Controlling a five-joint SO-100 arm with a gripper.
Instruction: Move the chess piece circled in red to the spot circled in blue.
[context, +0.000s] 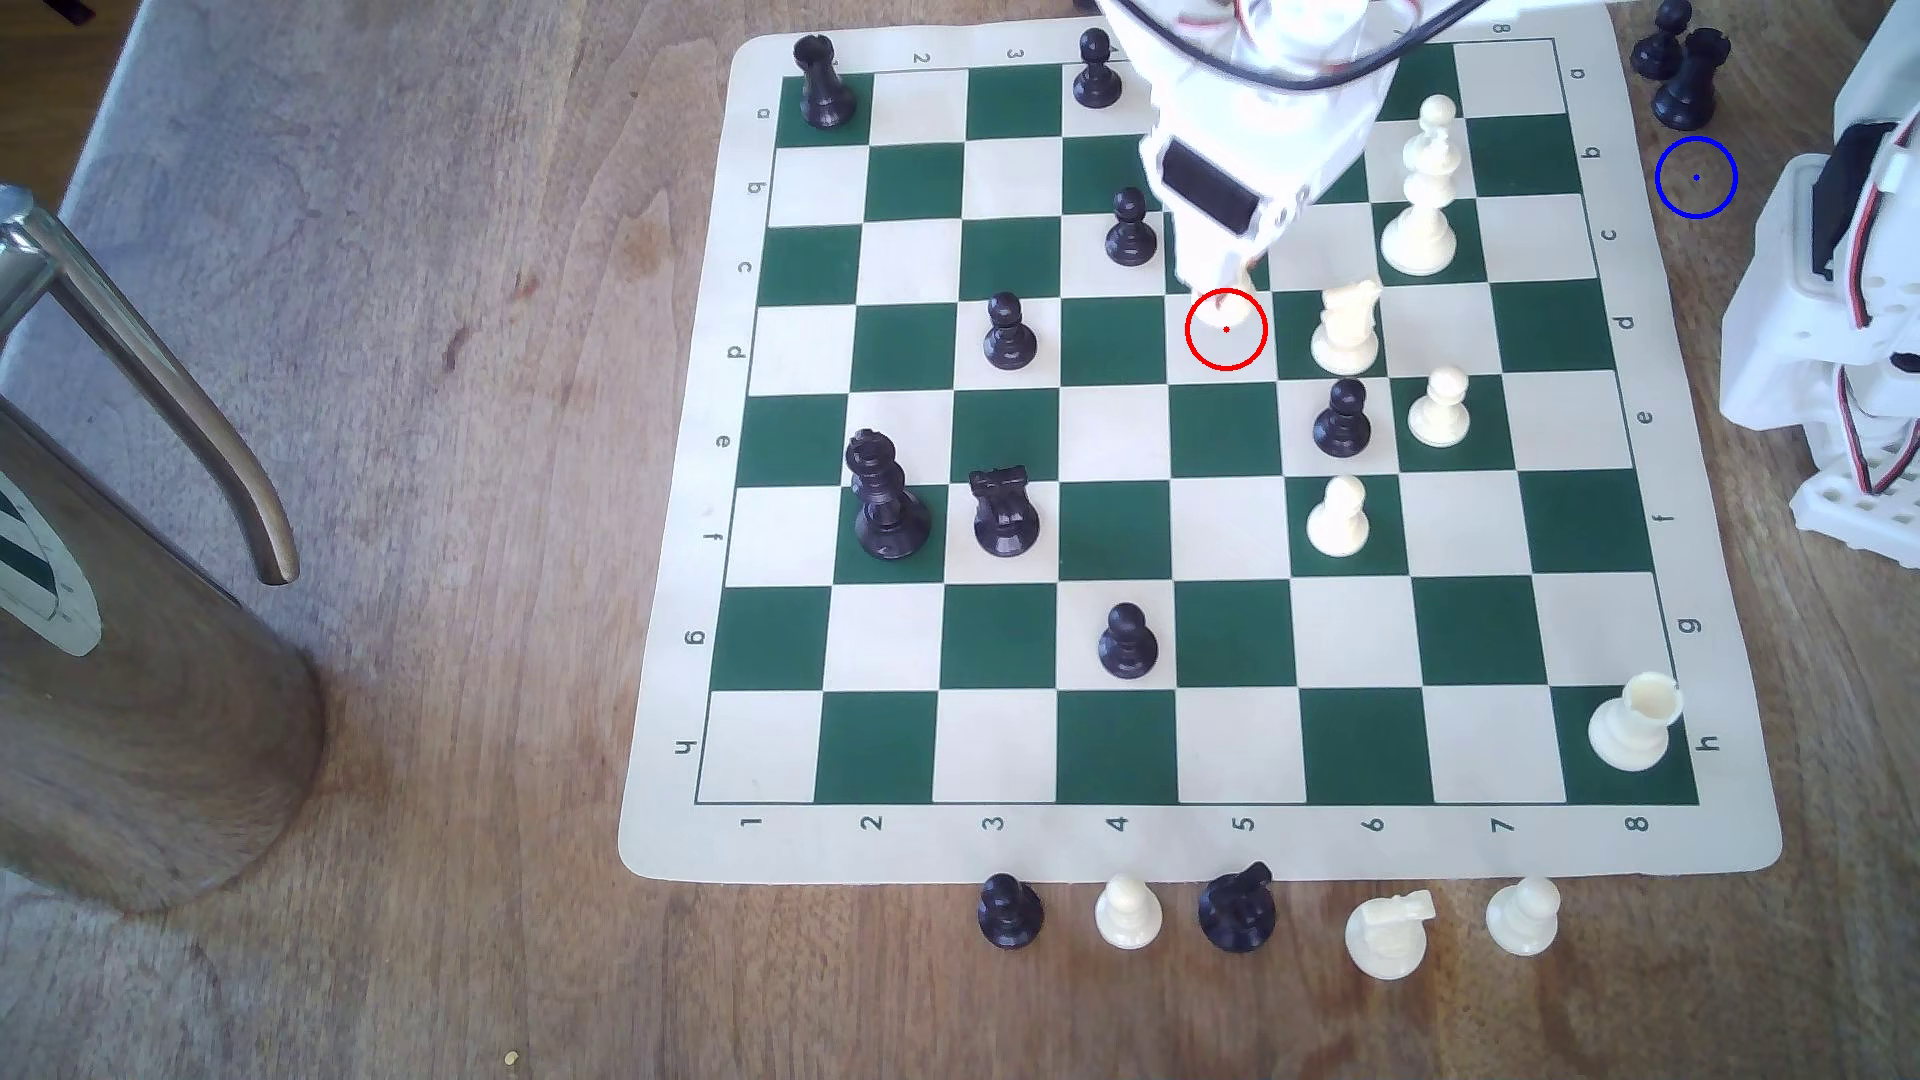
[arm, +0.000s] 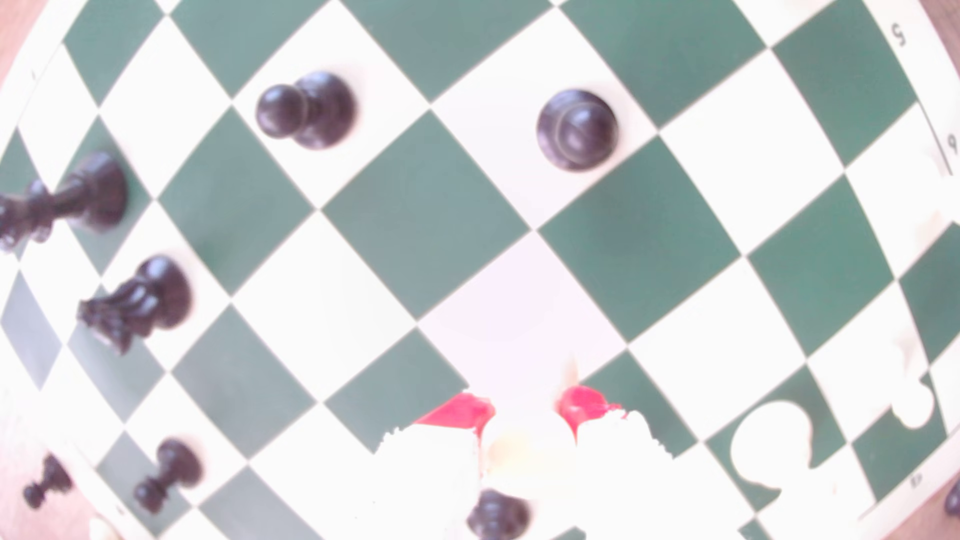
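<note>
- The tool (context: 1226, 296) is reaching down over the middle of the board (context: 1704, 831), and in the wrist view its red-tipped fingers (arm: 460, 410) are sitting either side of a pale rounded piece (arm: 530, 449), close against it; I am judging it as closed on the piece, though glare is blurring the contact.
- The chess piece circled in red (context: 1228, 312) is sitting on a white square, mostly hidden under the tool.
- The spot circled in blue (context: 1696, 178) is lying on bare desk (context: 416, 312), right of the board in the exterior view, just near of two black pieces (context: 1683, 73).
- Risks: the carry right is passing the white knight (context: 1347, 327) and tall white piece (context: 1423, 192), so a low lift could be toppling them; a shallow grip could be letting the piece slip.
</note>
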